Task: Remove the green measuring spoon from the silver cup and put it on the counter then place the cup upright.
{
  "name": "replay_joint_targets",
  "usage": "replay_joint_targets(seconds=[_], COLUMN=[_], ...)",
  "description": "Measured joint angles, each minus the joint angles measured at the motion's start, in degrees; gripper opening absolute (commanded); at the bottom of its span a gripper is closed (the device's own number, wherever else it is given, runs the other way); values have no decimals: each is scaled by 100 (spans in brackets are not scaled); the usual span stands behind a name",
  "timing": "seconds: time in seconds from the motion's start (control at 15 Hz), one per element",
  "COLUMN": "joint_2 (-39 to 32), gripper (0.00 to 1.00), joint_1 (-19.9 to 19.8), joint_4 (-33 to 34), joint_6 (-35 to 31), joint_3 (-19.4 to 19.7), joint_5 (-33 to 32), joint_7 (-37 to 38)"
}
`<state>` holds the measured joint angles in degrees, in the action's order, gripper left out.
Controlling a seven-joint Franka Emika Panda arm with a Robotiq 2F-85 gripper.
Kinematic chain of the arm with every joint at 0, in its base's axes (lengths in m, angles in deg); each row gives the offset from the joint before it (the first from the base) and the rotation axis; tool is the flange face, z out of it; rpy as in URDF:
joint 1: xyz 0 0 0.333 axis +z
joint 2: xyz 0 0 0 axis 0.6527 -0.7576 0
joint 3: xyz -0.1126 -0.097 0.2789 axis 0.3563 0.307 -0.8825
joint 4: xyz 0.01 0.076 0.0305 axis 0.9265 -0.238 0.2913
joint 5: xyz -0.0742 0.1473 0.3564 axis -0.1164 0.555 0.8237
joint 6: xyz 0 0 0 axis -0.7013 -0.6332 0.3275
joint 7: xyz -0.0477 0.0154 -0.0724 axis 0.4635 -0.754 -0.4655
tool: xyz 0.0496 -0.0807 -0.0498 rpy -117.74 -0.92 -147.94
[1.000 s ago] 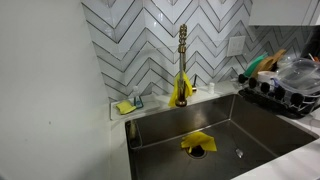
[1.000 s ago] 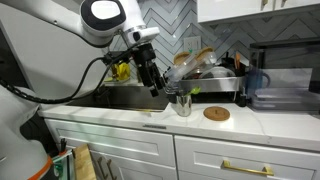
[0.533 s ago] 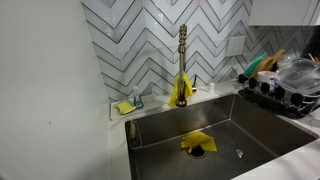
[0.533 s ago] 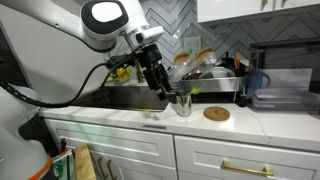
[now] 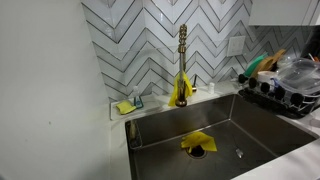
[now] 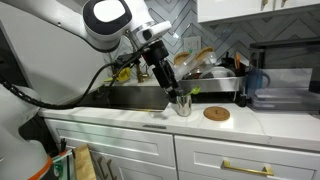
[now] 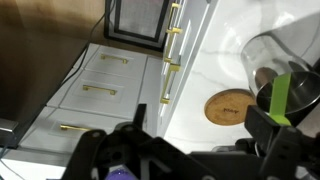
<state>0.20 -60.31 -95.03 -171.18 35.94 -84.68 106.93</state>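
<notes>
Gripper [image 6: 171,90] jaws are held wide open at the silver cup [image 6: 183,104] — nothing gripped — so the green measuring spoon [image 7: 283,95] can be taken.

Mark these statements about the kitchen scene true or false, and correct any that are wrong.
1. The gripper is open and holds nothing. True.
2. The green measuring spoon lies flat on the counter. False: it sits in the silver cup.
3. A yellow cloth lies in the sink by the drain. True.
4. The round wooden disc is inside the sink. False: it lies on the counter beside the silver cup.
5. The faucet is black. False: it is gold-coloured.
</notes>
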Motion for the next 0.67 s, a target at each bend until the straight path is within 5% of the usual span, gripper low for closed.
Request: replay_joint_targets(seconds=[0.67], joint_2=[-1118], gripper=[100], joint_1=[111], joint_4=[817], joint_6=[-903], joint_3=[412], joint_5=[599], joint_7=[-1039])
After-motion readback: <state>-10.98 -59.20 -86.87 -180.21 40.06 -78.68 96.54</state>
